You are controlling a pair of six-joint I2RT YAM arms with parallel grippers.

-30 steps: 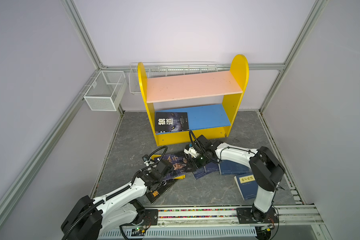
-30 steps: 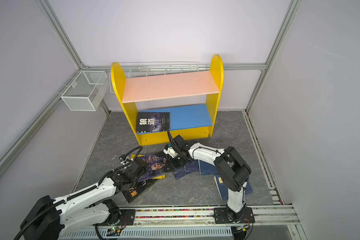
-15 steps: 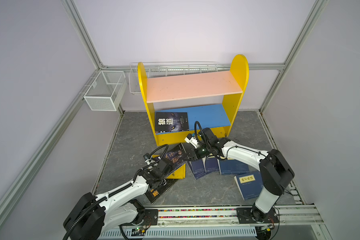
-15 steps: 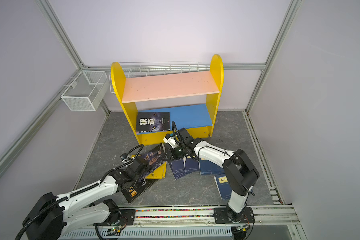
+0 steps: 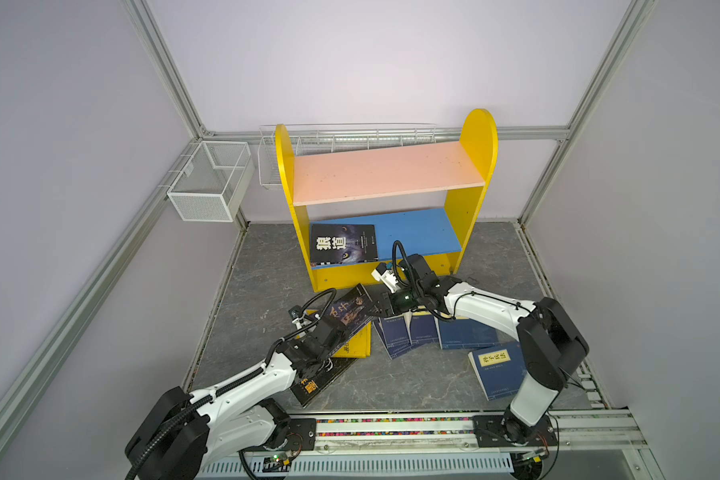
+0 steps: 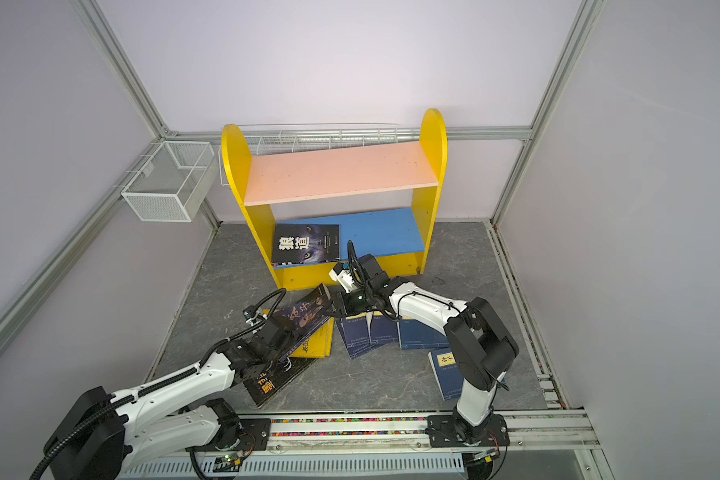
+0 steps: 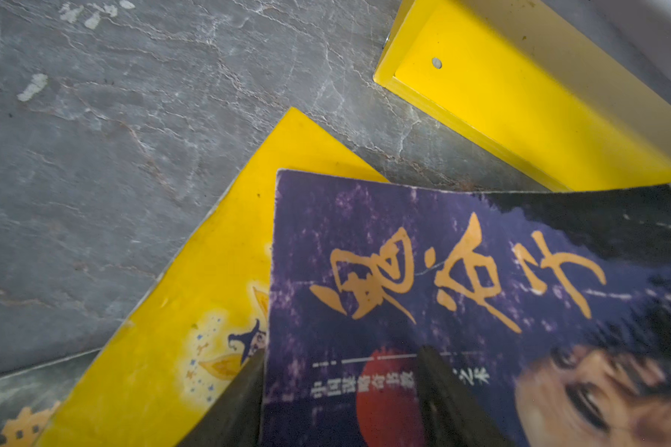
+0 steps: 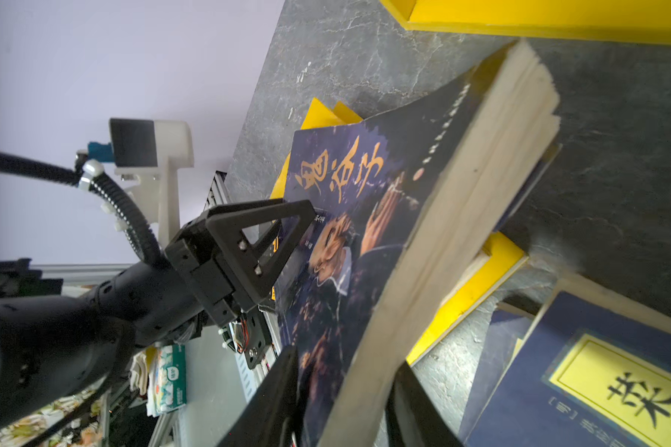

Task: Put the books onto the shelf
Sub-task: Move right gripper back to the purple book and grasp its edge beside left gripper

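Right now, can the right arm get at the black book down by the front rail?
Probably not. The right gripper is shut on the purple book's page edge, so its jaws are not free, and the left arm lies across the black book, covering much of it.

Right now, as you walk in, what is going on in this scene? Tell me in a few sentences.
Both arms are at the purple book: the left gripper is part open at one edge, the right gripper clamps the opposite page edge, and it is tilted up off the yellow book beneath. Only the wolf-face book lies on the shelf, on its blue lower board. The navy books lie on the floor.
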